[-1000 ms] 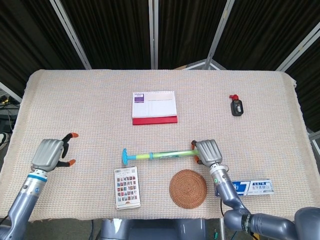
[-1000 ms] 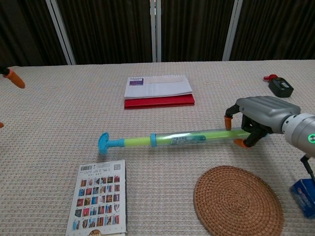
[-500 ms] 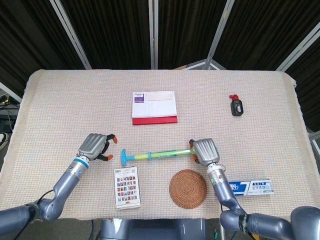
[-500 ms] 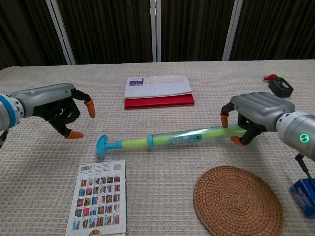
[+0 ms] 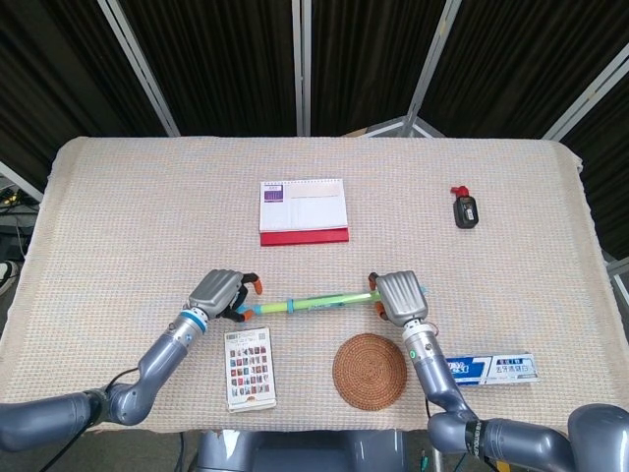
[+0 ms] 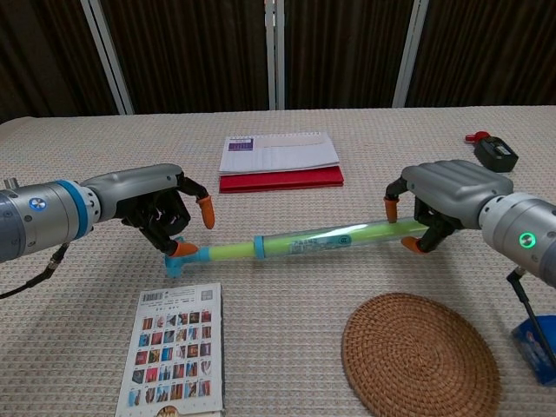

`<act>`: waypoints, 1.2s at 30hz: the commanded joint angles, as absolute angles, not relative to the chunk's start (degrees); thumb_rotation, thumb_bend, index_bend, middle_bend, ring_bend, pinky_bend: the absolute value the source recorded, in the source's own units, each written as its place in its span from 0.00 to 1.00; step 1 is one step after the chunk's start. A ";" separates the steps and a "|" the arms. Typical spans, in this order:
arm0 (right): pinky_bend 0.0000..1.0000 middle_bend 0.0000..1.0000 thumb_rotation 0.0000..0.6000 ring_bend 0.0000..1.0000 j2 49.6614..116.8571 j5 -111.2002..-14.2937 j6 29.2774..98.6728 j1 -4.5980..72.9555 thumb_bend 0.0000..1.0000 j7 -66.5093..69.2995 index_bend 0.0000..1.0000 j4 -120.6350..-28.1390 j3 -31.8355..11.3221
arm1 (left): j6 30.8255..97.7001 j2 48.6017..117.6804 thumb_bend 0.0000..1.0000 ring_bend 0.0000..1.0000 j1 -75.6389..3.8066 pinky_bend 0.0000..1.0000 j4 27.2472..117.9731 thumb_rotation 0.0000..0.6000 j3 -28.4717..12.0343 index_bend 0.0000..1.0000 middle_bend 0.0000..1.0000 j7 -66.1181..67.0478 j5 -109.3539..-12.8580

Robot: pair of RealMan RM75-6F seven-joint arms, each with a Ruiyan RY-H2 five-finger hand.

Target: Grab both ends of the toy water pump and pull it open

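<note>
Moved in from the left edge of the worktop point(image 5: 118, 197) since a second ago: left hand point(image 5: 218, 291), now right at the blue handle end of the toy water pump point(image 5: 314, 301). Shifted slightly as well: the pump, its far end lifted a touch by the right hand point(image 5: 398, 294).

From the head view: pump lying roughly level across the near middle of the worktop, between the two hands, in front of the red-backed calendar point(image 5: 303, 209) and just behind the card sheet point(image 5: 250, 368) and the woven coaster point(image 5: 370, 370). Right hand wrapped over the green end, fingers closed round the tube. Left hand hunched over the handle, but cannot tell from above whether closed on it. Off to the right, well apart: a small black gadget point(image 5: 465, 210) and a blue box point(image 5: 496, 368).

From the chest view: right hand point(image 6: 439, 200) plainly holding the tube, orange fingertips point(image 6: 390, 208) on either side of it. Left hand point(image 6: 156, 208) with fingers open above the blue handle point(image 6: 181, 257), one tip touching its top, another still raised clear; looks like closing, not yet a firm hold. Pump point(image 6: 304, 243) still fully pushed in, only a short yellow-green stretch showing beside the handle.

Judged so far: one end secured, the other nearly. Left to do: finish the left hold, then draw the two ends apart.
</note>
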State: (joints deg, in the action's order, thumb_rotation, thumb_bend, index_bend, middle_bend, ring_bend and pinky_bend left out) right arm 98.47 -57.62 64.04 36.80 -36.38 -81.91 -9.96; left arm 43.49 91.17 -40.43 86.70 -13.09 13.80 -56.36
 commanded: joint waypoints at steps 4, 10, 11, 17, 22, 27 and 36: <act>1.00 1.00 1.00 1.00 98.71 -57.44 64.02 36.83 0.47 -36.30 0.65 -81.88 -10.06 | 42.27 91.74 0.33 0.78 -41.11 0.93 86.80 1.00 -12.40 0.43 0.81 11.20 -56.76; 1.00 1.00 1.00 1.00 98.80 -57.76 64.10 36.84 0.47 -36.23 0.65 -81.91 -9.93 | 43.15 92.63 0.36 0.78 -41.81 0.93 86.27 1.00 -11.47 0.44 0.81 12.10 -55.81; 1.00 1.00 1.00 1.00 98.82 -57.77 64.12 36.84 0.47 -36.18 0.65 -81.92 -9.95 | 43.24 92.72 0.36 0.78 -41.87 0.93 86.25 1.00 -11.33 0.44 0.81 12.21 -55.52; 1.00 1.00 1.00 1.00 98.71 -57.82 64.21 36.75 0.47 -36.00 0.65 -82.02 -9.97 | 44.26 93.47 0.36 0.78 -42.34 0.93 85.66 1.00 -10.80 0.45 0.81 13.14 -53.57; 1.00 1.00 1.00 1.00 98.67 -57.87 64.18 36.71 0.47 -35.77 0.65 -81.95 -9.99 | 44.58 93.67 0.38 0.78 -42.76 0.93 85.40 1.00 -10.36 0.48 0.81 13.90 -52.34; 1.00 1.00 1.00 1.00 98.61 -57.98 64.20 36.71 0.47 -35.63 0.65 -81.88 -10.04 | 44.92 93.66 0.40 0.78 -43.18 0.93 85.48 1.00 -10.06 0.53 0.82 14.45 -51.11; 1.00 1.00 1.00 1.00 98.51 -58.07 64.24 36.60 0.47 -35.55 0.65 -81.95 -9.94 | 45.69 93.75 0.46 0.78 -43.48 0.93 85.20 1.00 -9.52 0.74 0.83 14.66 -50.44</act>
